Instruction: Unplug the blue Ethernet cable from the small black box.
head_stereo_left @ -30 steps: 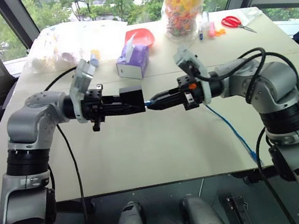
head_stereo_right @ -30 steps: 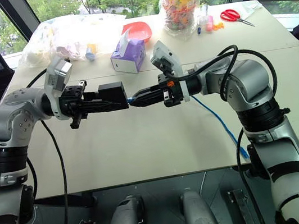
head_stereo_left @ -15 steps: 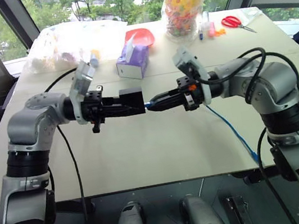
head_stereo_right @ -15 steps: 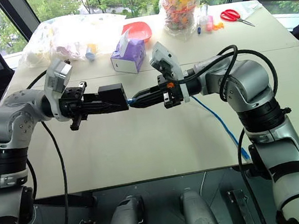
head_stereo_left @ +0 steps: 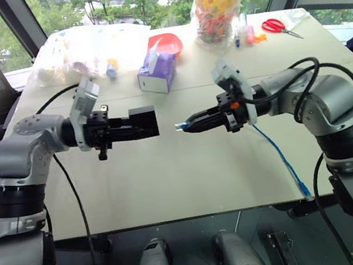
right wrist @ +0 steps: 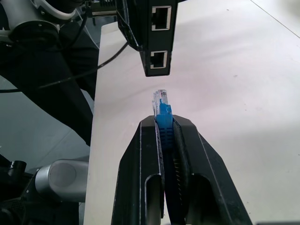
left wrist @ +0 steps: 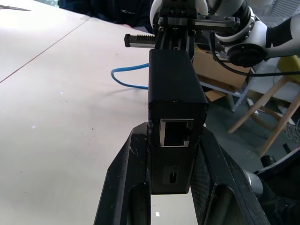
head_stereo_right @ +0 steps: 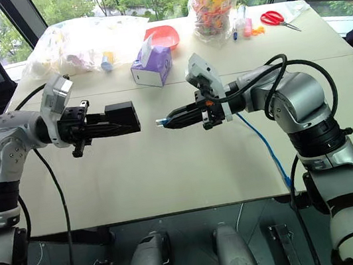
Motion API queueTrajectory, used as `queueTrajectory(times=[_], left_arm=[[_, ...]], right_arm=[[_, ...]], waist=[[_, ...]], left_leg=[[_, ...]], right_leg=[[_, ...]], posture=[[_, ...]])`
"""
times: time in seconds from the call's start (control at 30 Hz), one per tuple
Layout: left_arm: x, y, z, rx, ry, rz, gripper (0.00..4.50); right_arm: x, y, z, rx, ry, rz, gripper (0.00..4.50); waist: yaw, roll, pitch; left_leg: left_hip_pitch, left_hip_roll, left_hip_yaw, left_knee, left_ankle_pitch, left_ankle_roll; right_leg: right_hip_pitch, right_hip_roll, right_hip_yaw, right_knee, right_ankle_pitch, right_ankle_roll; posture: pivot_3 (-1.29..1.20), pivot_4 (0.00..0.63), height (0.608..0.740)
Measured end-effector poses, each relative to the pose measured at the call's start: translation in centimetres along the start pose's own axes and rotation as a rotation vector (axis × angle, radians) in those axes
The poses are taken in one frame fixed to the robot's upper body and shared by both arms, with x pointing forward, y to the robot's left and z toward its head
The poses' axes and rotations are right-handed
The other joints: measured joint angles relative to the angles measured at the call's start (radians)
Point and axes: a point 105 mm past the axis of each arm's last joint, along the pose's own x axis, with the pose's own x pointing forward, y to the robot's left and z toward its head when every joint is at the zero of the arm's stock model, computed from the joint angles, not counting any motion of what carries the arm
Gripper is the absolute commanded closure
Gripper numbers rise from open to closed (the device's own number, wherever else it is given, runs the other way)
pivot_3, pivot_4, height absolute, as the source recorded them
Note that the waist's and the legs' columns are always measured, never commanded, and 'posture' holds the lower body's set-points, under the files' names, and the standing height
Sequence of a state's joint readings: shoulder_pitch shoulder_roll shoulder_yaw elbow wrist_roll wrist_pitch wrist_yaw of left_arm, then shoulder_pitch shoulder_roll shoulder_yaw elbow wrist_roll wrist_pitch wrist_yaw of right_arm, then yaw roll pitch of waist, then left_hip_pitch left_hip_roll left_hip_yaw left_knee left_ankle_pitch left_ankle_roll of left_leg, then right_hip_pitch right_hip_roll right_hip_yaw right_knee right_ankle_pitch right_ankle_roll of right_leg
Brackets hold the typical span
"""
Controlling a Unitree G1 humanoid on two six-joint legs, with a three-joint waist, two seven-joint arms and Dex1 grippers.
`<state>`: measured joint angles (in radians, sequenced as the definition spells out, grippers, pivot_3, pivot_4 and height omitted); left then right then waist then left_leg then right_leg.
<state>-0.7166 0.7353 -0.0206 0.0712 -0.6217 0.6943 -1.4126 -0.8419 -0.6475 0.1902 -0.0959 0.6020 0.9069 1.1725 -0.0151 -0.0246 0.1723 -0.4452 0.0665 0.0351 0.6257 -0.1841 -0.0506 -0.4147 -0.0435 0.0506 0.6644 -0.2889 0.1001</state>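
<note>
Two items, both held above the table, clear gap btwn them. Left gripper [head_stereo_left: 136, 125] clamps the small matte black rectangular plastic box [head_stereo_left: 143, 121]: rigid, prob light, smooth sides so likely slippery; hold by the flat sides, ports left free. Right gripper [head_stereo_left: 185, 125] is closed on the thin bright blue flexible Ethernet cable [head_stereo_left: 280, 158] just behind its clear plug [right wrist: 160, 98]. Cable's limp, trails down to near the table edge; plug clip prob fragile, so grip the boot. No readable brand or writing.
</note>
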Motion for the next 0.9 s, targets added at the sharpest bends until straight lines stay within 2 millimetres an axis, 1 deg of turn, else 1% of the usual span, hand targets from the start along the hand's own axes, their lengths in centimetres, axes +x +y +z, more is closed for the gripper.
queueTrajectory(times=[0.07, 0.13, 0.2, 0.23, 0.27, 0.33, 0.37, 0.4, 0.47, 0.53, 0.6, 0.63, 0.67, 0.7, 0.73, 0.77, 0.8, 0.87, 0.9], left_arm=[[0.0, 0.1, 0.0, 0.001, -0.001, 0.004, 4.00], [0.2, 0.2, 0.0, 0.002, -0.009, 0.016, 4.00], [0.8, 0.6, -0.2, 0.010, -0.032, 0.040, 4.00], [1.2, 0.9, -0.7, 0.018, -0.040, 0.062, 4.00], [1.7, 1.1, -1.1, 0.019, -0.044, 0.074, 4.00], [2.5, 1.7, -2.8, 0.041, -0.025, 0.126, 4.00], [3.1, 2.0, -3.6, 0.061, -0.009, 0.149, 4.00], [3.4, 2.2, -4.2, 0.077, -0.002, 0.170, 4.00], [4.7, 3.2, -5.0, 0.121, -0.011, 0.236, 4.00], [5.4, 3.8, -5.4, 0.145, -0.025, 0.277, 4.00], [5.9, 5.1, -6.0, 0.183, -0.033, 0.364, 4.00], [6.0, 5.7, -6.5, 0.186, -0.032, 0.400, 4.00], [6.2, 6.3, -7.1, 0.187, -0.027, 0.441, 4.00], [6.5, 6.9, -7.6, 0.182, -0.026, 0.482, 4.00], [6.6, 7.2, -8.1, 0.179, -0.023, 0.502, 4.00], [6.7, 7.4, -8.5, 0.182, -0.017, 0.521, 4.00], [6.7, 7.5, -8.6, 0.183, -0.016, 0.527, 4.00], [7.0, 8.2, -8.9, 0.194, -0.014, 0.564, 4.00], [7.3, 8.5, -8.9, 0.195, -0.021, 0.580, 4.00]], right_arm=[[0.0, -0.6, -0.1, -0.036, 0.011, -0.038, 4.45], [0.1, -1.9, -0.8, -0.057, 0.031, -0.107, 4.45], [0.4, -5.0, -2.2, -0.070, 0.057, -0.261, 4.45], [0.4, -7.3, -3.5, -0.042, 0.070, -0.364, 4.45], [0.2, -8.7, -4.4, -0.018, 0.086, -0.432, 4.45], [-0.1, -11.2, -6.0, 0.011, 0.112, -0.554, 4.45], [-0.4, -12.2, -6.5, 0.011, 0.127, -0.607, 4.45], [-0.5, -12.8, -6.6, 0.007, 0.136, -0.642, 4.45], [-1.0, -14.7, -6.8, -0.001, 0.156, -0.753, 4.45], [-1.2, -15.5, -6.9, 0.003, 0.159, -0.807, 4.45], [-1.5, -16.2, -7.7, 0.031, 0.169, -0.867, 3.60], [-1.5, -16.4, -8.1, 0.040, 0.173, -0.883, 3.45], [-1.6, -16.5, -8.6, 0.056, 0.178, -0.898, 2.91], [-1.7, -16.5, -9.2, 0.073, 0.186, -0.908, 2.51], [-1.6, -16.5, -9.6, 0.080, 0.194, -0.909, 1.97], [-1.5, -16.4, -9.9, 0.085, 0.201, -0.909, 1.31], [-1.6, -16.4, -9.9, 0.086, 0.202, -0.909, 0.96], [-1.9, -16.5, -9.9, 0.089, 0.197, -0.917, 0.02], [-2.1, -16.5, -9.9, 0.088, 0.198, -0.917, 0.02]], waist=[[0.000, 0.000, 0.000], [-0.001, 0.000, 0.000], [-0.002, 0.000, 0.000], [-0.003, 0.000, 0.000], [-0.003, 0.000, 0.000], [-0.003, 0.000, 0.000], [-0.002, 0.000, 0.001], [-0.002, 0.000, 0.001], [-0.001, 0.000, 0.001], [-0.001, 0.000, 0.001], [-0.001, 0.000, 0.001], [-0.001, 0.000, 0.001], [-0.001, 0.000, 0.001], [-0.001, 0.000, 0.001], [-0.002, 0.000, 0.001], [-0.003, 0.001, 0.001], [-0.003, 0.001, 0.001], [-0.003, 0.001, 0.001], [-0.003, 0.001, 0.001]], left_leg=[[0.000, 0.000, 0.000, 0.000, 0.000, 0.000], [0.000, 0.000, 0.000, 0.000, 0.000, 0.000], [0.001, 0.000, 0.000, 0.001, 0.000, 0.000], [0.001, 0.000, 0.001, 0.002, 0.000, 0.000], [0.000, 0.000, 0.002, 0.002, 0.000, 0.000], [0.000, 0.000, 0.002, 0.002, 0.000, 0.000], [-0.001, 0.000, 0.002, 0.002, 0.000, 0.000], [-0.001, 0.000, 0.002, 0.002, 0.000, 0.000], [-0.001, 0.000, 0.003, 0.001, 0.000, 0.001], [-0.001, 0.000, 0.003, 0.000, 0.000, 0.001], [-0.001, 0.000, 0.003, -0.001, 0.000, 0.001], [-0.001, 0.000, 0.003, -0.001, 0.000, 0.001], [-0.001, 0.000, 0.003, -0.001, 0.000, 0.001], [-0.001, 0.000, 0.003, -0.001, 0.000, 0.001], [-0.001, 0.000, 0.003, -0.001, 0.000, 0.001], [-0.001, 0.000, 0.004, -0.001, 0.000, 0.001], [-0.001, 0.000, 0.004, -0.001, 0.000, 0.001], [-0.001, 0.000, 0.003, -0.001, 0.000, 0.001], [-0.001, 0.000, 0.003, -0.001, 0.000, 0.001]], right_leg=[[0.000, 0.000, 0.000, 0.000, 0.000, 0.000], [0.000, 0.000, 0.000, 0.000, 0.000, 0.000], [0.001, 0.000, 0.000, 0.000, 0.000, 0.000], [0.001, 0.000, 0.001, 0.000, 0.000, 0.000], [0.000, 0.000, 0.001, 0.000, 0.000, 0.000], [0.000, 0.000, 0.002, 0.000, 0.001, 0.001], [0.000, 0.000, 0.002, 0.000, 0.002, 0.003], [-0.001, 0.000, 0.002, 0.000, 0.002, 0.003], [-0.001, 0.000, 0.002, 0.000, 0.002, 0.004], [-0.002, 0.000, 0.002, 0.000, 0.002, 0.004], [-0.002, 0.000, 0.002, 0.000, 0.002, 0.004], [-0.002, 0.000, 0.002, 0.000, 0.002, 0.004], [-0.002, 0.000, 0.002, 0.000, 0.002, 0.004], [-0.002, 0.000, 0.002, 0.000, 0.002, 0.004], [-0.002, 0.000, 0.002, 0.000, 0.002, 0.004], [-0.002, 0.000, 0.002, 0.000, 0.003, 0.004], [-0.002, 0.000, 0.002, 0.000, 0.003, 0.005], [-0.002, 0.000, 0.002, 0.000, 0.003, 0.005], [-0.002, 0.000, 0.002, 0.000, 0.003, 0.005]], posture=[[0.00, 0.150, 0.735], [0.00, 0.150, 0.735], [0.00, 0.150, 0.735], [0.00, 0.150, 0.735], [0.00, 0.150, 0.735], [0.00, 0.150, 0.735], [0.00, 0.150, 0.735], [0.00, 0.150, 0.735], [0.00, 0.150, 0.735], [0.00, 0.150, 0.735], [0.00, 0.150, 0.735], [0.00, 0.150, 0.735], [0.00, 0.150, 0.735], [0.00, 0.150, 0.735], [0.00, 0.150, 0.735], [0.00, 0.150, 0.735], [0.00, 0.150, 0.735], [0.00, 0.150, 0.735], [0.00, 0.150, 0.735]])
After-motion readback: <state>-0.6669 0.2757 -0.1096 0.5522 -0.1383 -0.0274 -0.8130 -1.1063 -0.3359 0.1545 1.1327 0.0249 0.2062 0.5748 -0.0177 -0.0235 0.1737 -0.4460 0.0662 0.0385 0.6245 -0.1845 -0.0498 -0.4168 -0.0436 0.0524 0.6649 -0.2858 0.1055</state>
